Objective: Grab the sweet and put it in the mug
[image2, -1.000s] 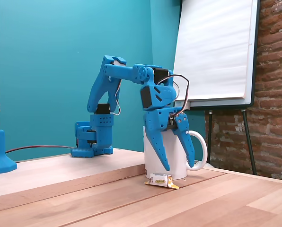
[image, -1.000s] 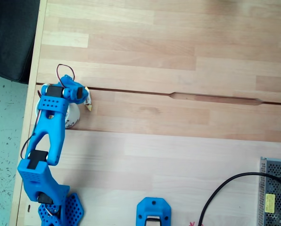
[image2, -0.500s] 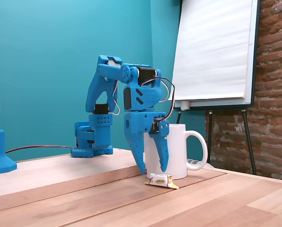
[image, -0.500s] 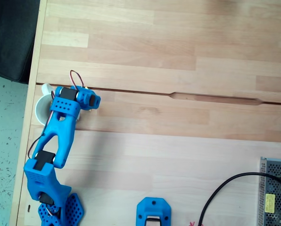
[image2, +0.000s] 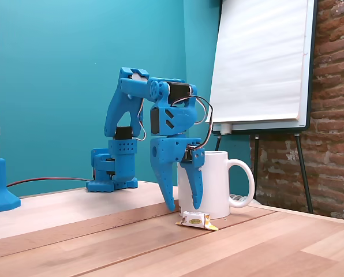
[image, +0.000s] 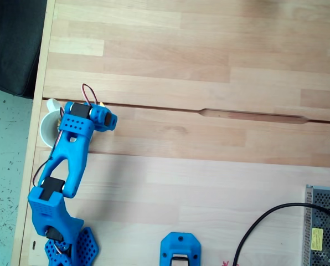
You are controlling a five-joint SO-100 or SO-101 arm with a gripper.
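The blue arm [image2: 131, 109] rises from its base at the back of the tabletop [image2: 264, 242], folds at the elbow, and turns its wrist straight down, so the tool [image2: 183, 206] hangs with both tips pointing at the wood. In the side-on fixed view its two fingers stand apart with a clear gap between them, empty, the tips just above the board and not touching it. One sweet [image2: 196, 220], white with yellow twisted ends, lies flat on the tabletop at about 4 o'clock from the tool tips, just beside them. One white mug [image2: 218, 184] stands upright directly behind the tool, its handle toward 3 o'clock in that view.

In the fixed view from above, the arm [image: 68, 160] reaches from its base at the lower left up toward 12 o'clock, and the wrist covers much of the mug [image: 46, 129], whose rim shows at 9 o'clock of the wrist. Whether the sweet shows there cannot be told.
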